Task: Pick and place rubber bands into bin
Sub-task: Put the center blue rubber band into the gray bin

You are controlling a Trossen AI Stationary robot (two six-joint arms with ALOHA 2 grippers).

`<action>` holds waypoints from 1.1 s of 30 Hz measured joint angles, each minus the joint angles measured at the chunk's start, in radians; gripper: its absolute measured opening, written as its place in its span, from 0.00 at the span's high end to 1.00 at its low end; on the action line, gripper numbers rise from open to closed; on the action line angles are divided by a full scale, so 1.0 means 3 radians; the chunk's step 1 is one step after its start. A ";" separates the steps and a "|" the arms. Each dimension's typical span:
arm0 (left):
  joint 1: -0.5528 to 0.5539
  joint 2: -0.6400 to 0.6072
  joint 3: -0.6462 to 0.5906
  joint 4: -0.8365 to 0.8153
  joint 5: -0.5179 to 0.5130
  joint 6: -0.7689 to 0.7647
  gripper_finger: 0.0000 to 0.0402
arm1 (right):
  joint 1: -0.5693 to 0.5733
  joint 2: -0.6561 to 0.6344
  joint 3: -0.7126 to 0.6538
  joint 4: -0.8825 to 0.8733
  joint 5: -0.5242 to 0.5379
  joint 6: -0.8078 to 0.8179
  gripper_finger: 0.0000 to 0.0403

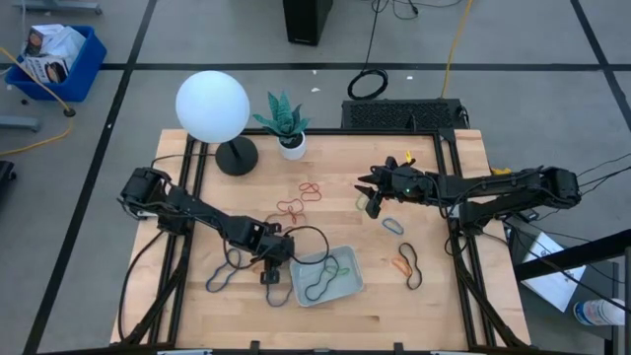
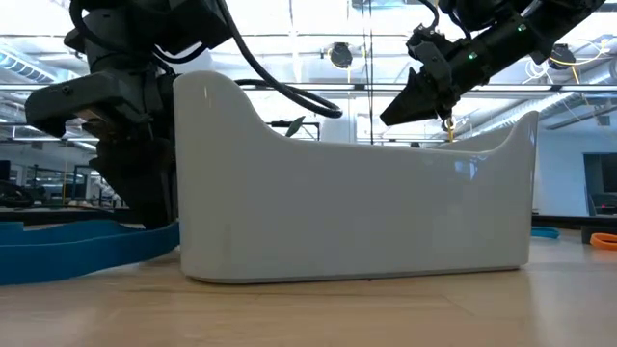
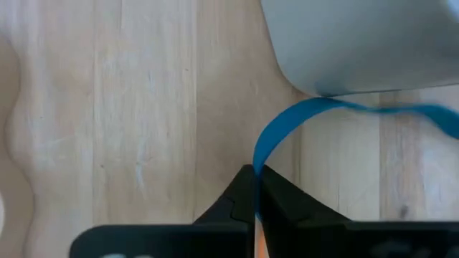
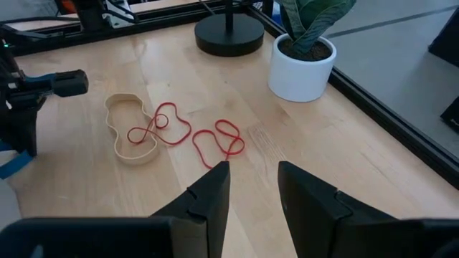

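The bin (image 1: 327, 277) is a pale grey-blue tray at the table's near middle, with a black and a green rubber band inside. My left gripper (image 1: 271, 275) stands at the bin's left side, pointing steeply down, shut on a blue rubber band (image 3: 287, 123). The low view shows this gripper (image 2: 145, 154) left of the bin (image 2: 357, 193). My right gripper (image 1: 376, 203) hangs open above the table's far right part, touching nothing. In front of it lie red rubber bands (image 4: 219, 143) and a tan one (image 4: 129, 136). My left gripper pinches the blue rubber band between its two shut fingertips, at one stretch of the loop (image 3: 259, 163). The fingers come from above, slanting down. From the fingertips the band curves to the bin's corner and runs along its wall; its rest (image 2: 87, 246) lies on the table.
Loose bands lie around: blue left of the bin, orange (image 1: 401, 264), black (image 1: 412, 266) and blue (image 1: 392, 225) to its right. A globe lamp (image 1: 212, 106) and a potted plant (image 1: 286, 123) stand at the far edge.
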 joint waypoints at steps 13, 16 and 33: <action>0.0005 -0.0597 -0.0003 -0.0017 0.0069 -0.0123 0.98 | 0.0000 0.0000 0.0001 -0.0001 0.0001 -0.0030 0.72; 0.0011 -0.0920 -0.0003 -0.0055 -0.0014 -0.0087 0.99 | 0.0000 0.0000 0.0001 -0.0001 0.0001 -0.0030 0.72; 0.0011 -0.2365 -0.0003 0.0612 -0.0481 0.0621 0.98 | 0.0000 0.0000 0.0001 0.0000 0.0001 -0.0030 0.72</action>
